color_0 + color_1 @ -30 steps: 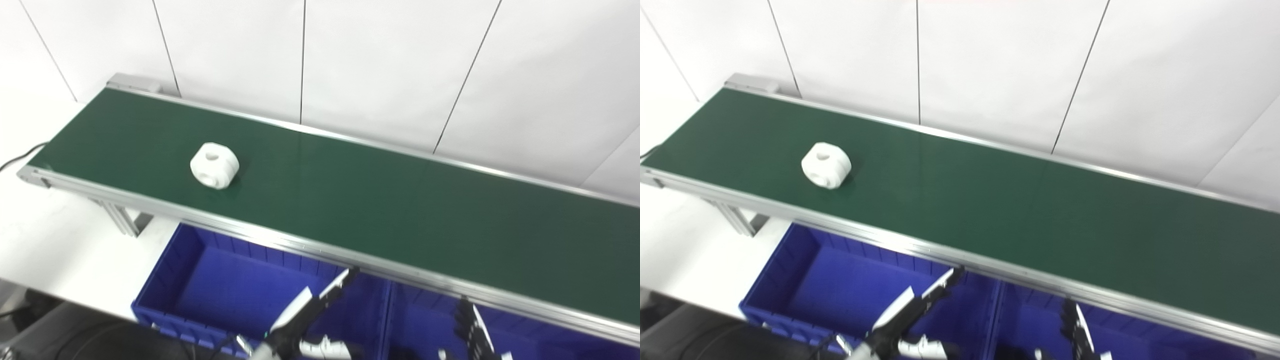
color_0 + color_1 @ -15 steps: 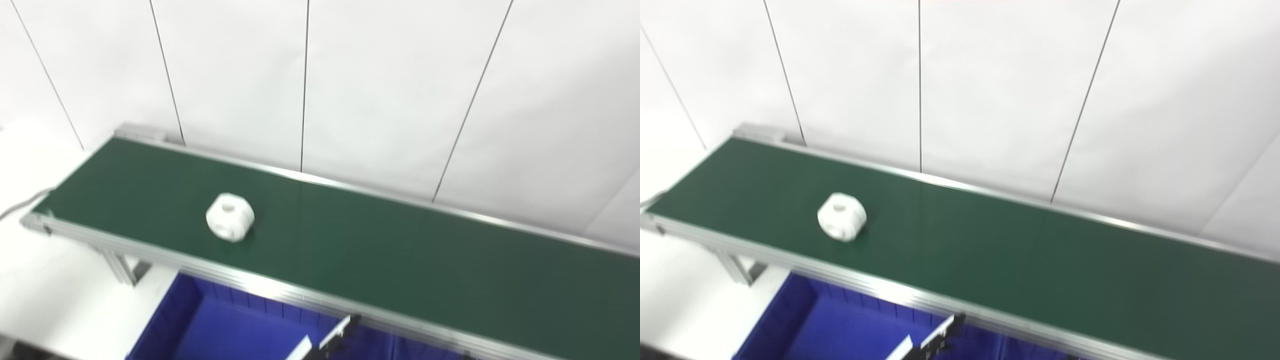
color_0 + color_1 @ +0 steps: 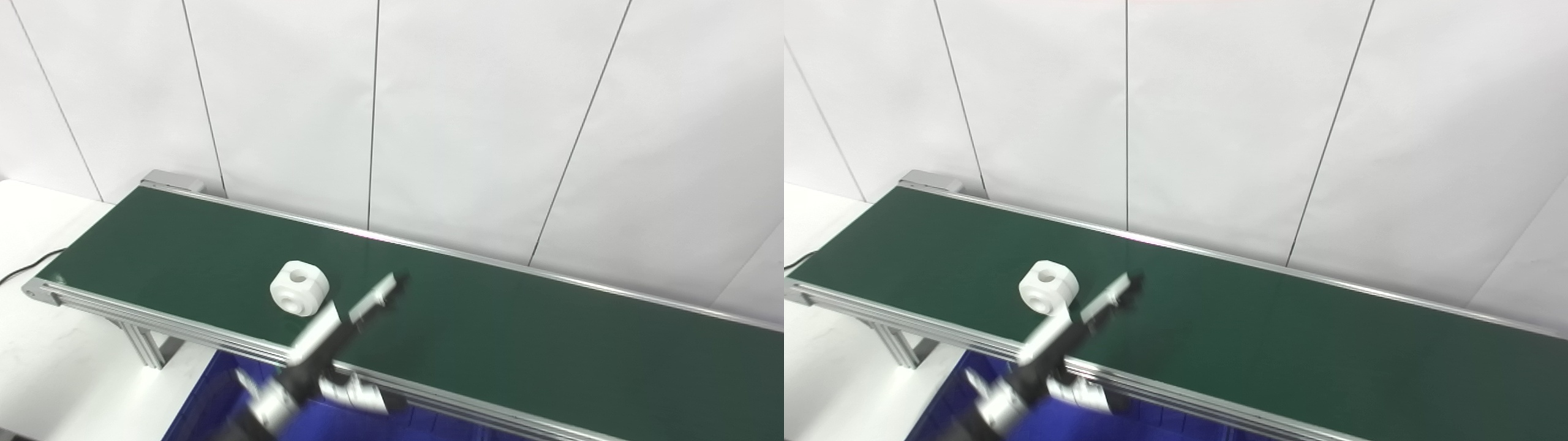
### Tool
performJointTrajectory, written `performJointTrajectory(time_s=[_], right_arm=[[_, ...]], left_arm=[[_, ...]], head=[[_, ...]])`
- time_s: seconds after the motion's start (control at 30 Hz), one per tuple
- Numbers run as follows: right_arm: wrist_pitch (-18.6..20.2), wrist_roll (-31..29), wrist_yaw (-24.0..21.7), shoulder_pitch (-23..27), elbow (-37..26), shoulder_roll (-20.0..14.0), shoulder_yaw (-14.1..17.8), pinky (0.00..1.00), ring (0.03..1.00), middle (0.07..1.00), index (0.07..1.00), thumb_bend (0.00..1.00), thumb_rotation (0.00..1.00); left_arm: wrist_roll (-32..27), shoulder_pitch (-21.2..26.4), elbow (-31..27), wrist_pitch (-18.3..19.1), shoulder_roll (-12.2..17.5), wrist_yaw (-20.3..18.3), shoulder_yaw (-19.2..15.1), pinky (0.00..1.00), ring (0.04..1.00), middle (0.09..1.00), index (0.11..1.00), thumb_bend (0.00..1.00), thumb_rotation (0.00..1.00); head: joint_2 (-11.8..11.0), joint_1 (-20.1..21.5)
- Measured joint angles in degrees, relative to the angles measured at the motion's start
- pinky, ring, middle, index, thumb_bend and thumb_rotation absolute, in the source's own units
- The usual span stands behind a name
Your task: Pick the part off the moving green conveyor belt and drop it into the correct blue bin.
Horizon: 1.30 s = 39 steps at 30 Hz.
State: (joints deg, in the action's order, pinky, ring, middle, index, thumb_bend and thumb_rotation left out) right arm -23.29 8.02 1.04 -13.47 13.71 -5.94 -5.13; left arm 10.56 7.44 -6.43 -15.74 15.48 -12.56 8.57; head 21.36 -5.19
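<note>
Reach is the step in hand: your left robot hand (image 3: pixel 334 343) is blurred over the near rail of the belt (image 3: pixel 551 331), fingers (image 3: pixel 383 291) spread and holding nothing. The right robot hand is out of view, so its state is unknown to you. The white part (image 3: pixel 299 296) lies on the belt toward its left end, just left of those fingers and apart from them. For the next move, bring the left robot hand over the part, allow for belt travel, and close across its round body. A blue bin (image 3: pixel 202 404) shows only as a sliver under the rail; which bin is correct you cannot tell yet.
</note>
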Motion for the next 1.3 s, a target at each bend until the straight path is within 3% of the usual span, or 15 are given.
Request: performJointTrajectory(time_s=[0.13,0.4,0.53,0.8,0.97,1.3], right_arm=[[-0.03,0.13,0.17,0.38,0.01,0.08,-0.22,0.84,0.906,0.908,0.925,0.87,0.68],[-0.05,0.14,0.93,1.19,0.65,0.12,-0.47,0.82,0.894,0.894,0.916,0.88,0.68],[-0.07,0.1,1.05,1.5,1.41,0.11,-0.88,0.82,0.893,0.891,0.916,0.89,0.69],[-0.1,-0.72,1.19,2.64,2.29,0.06,-1.3,0.83,0.892,0.891,0.913,0.88,0.66],[-0.15,-0.77,1.72,2.87,2.34,0.05,-1.33,0.82,0.885,0.886,0.913,0.88,0.67],[-0.17,-1.11,1.95,2.64,1.79,-0.03,-1.36,0.83,0.897,0.901,0.924,0.85,0.68]], left_arm=[[-0.08,4.35,-0.39,5.9,3.2,-2.29,-1.44,0.96,1.0,1.0,1.0,0.71,0.38],[5.45,14.95,8.43,7.59,9.36,-5.09,-1.27,0.91,0.981,1.0,1.0,0.7,0.28],[11.63,18.52,12.07,8.08,10.69,-5.51,0.74,0.87,0.97,1.0,1.0,0.72,0.3],[23.13,24.38,22.99,7.66,11.72,-5.2,6.66,0.92,0.965,0.988,0.997,0.8,0.19],[28.73,26.56,28.97,6.2,11.43,-4.11,11.33,0.95,0.965,0.985,0.994,0.85,0.18],[31.2,28.72,35.14,5.95,8.63,-5.47,16.35,0.95,0.96,0.977,0.985,0.93,0.15]], head=[[0.18,0.09],[0.26,0.09],[0.26,0.0],[0.0,-0.35],[0.09,-0.79],[0.7,-1.23]])
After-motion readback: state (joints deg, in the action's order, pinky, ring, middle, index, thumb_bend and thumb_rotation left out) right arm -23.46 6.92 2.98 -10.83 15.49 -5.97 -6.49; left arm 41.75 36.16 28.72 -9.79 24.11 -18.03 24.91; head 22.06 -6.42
